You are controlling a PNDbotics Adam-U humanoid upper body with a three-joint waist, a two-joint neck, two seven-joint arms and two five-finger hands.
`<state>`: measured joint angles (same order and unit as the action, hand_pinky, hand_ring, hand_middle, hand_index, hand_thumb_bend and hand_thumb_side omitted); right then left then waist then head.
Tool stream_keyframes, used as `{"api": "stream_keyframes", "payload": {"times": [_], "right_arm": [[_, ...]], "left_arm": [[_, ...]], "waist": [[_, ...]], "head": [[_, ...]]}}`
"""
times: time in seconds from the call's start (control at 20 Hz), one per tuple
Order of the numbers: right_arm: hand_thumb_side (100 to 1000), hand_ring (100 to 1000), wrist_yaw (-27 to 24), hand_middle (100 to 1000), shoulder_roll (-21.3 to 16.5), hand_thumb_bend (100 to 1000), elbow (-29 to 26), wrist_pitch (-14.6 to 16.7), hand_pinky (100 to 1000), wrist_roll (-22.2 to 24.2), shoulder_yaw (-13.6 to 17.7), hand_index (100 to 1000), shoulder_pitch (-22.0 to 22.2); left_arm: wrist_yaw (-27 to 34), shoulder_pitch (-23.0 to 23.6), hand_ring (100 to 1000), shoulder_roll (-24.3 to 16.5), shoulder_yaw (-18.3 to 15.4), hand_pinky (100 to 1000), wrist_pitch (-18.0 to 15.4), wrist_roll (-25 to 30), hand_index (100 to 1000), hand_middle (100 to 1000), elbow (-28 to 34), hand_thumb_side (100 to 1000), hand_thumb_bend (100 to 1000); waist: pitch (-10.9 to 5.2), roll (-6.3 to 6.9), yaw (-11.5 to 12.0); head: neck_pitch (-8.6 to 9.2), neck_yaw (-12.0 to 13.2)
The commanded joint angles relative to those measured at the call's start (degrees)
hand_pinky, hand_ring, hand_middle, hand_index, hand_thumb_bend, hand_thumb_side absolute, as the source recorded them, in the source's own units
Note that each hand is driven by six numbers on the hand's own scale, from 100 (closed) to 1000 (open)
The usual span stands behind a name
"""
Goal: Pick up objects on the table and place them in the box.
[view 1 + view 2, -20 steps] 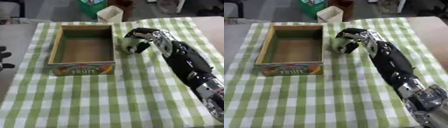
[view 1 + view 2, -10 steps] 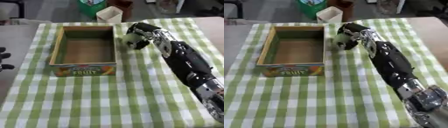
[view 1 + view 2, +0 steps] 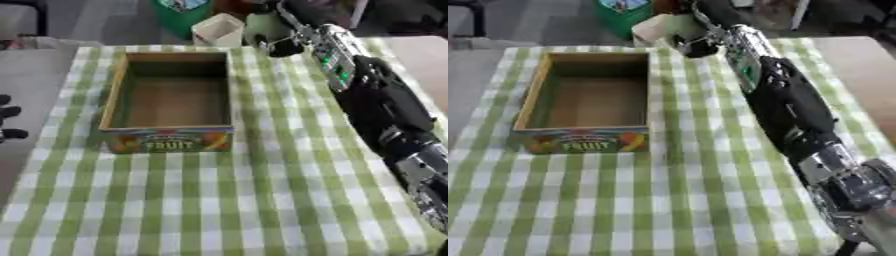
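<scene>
Your right hand (image 3: pixel 284 35) is lifted past the far right corner of the box (image 3: pixel 168 95), its fingers curled around a small pale-green rounded object (image 3: pixel 261 29) held clear of the counter (image 3: pixel 262 200). It looks light and rigid, probably smooth, so keep the fingers wrapped round its middle. Your left hand (image 3: pixel 9 122) rests idle at the left edge, fingers relaxed.

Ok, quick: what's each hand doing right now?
Right hand: curled round a pale green rounded object, raised beyond the cardboard fruit box.
Left hand: at the left edge, fingers cannot be told.
</scene>
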<state>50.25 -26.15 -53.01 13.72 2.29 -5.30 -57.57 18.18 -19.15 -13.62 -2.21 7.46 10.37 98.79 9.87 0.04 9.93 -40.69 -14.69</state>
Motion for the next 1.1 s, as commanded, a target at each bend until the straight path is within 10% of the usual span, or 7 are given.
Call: {"api": "stream_keyframes", "payload": {"times": [0.05, 0.75, 1.1], "right_arm": [[113, 156, -1.58, 318, 0.18, 100, -2.32, 0.73, 262, 0.20, -0.89, 504, -2.20], [187, 306, 2.23, 377, 10.95, 100, 1.64, 4.84, 416, 5.78, -5.48, 564, -2.45], [228, 582, 2.65, 653, 13.33, 100, 3.33, 6.25, 611, 8.97, -6.90, 788, -1.27]], "left_arm": [[0.22, -0.65, 777, -1.00, 0.12, 598, 0.07, 0.13, 713, 726, 0.78, 207, 214], [0.35, -0.98, 776, -0.32, 0.73, 598, 0.18, 0.73, 712, 725, 0.75, 206, 217], [0.32, -0.98, 776, -0.22, 0.75, 598, 0.21, 0.76, 712, 725, 0.75, 207, 219]], "waist": [[-1.16, 0.11, 0.25], [-1.01, 0.65, 1.92], [-0.86, 0.72, 1.75]], "head": [[0.48, -0.34], [0.52, -2.08], [0.57, -2.13]]}}
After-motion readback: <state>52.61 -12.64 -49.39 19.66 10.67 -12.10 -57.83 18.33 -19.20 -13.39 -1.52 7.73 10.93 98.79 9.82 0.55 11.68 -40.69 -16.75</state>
